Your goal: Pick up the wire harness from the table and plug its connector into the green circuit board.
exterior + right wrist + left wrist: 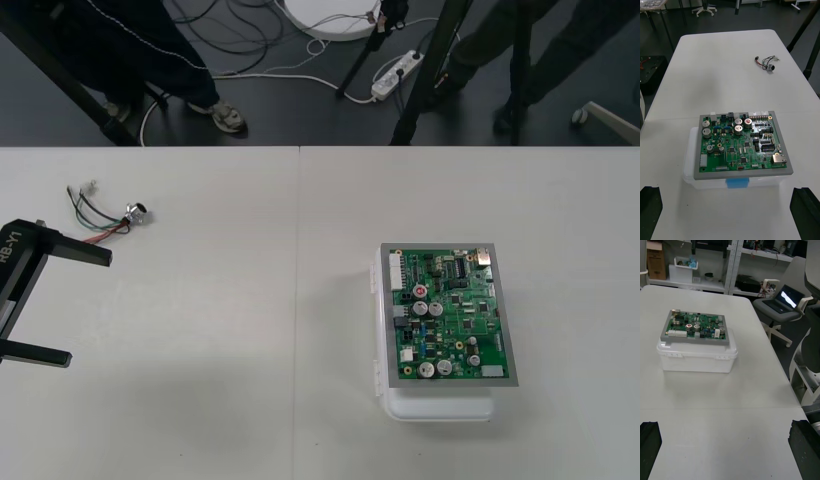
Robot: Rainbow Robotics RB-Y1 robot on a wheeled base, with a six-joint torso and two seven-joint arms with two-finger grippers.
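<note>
1. On the far left part of the table (pixel 220 390), the wire harness (pixel 105 212) is lying loose, well apart from the green circuit board (pixel 450 315) and not plugged into it.
2. Its round metal socket (pixel 137 212) is sitting at the end nearer the board. The thin wires are fanning away from it toward the table's left edge, and I cannot make out which tip is carrying the plug.
3. The left claw (pixel 90 307) is waiting at the table's left edge, on the near side of the harness. Its two black fingers are standing wide apart and holding nothing, and the farther finger is sitting just beside the nearest wires.
4. The harness is therefore lying just beyond that farther finger, not between the two. The left arm is by far the nearer one, and I am judging that the pick is calling for a short shift toward the far edge.
5. The right claw (pixel 727 189) is likewise standing wide and empty, looking over the board, with the harness far across the table from it.
6. The board is resting on its white base (pixel 440 405) right of the table's middle, so the carry is likely running rightward.
</note>
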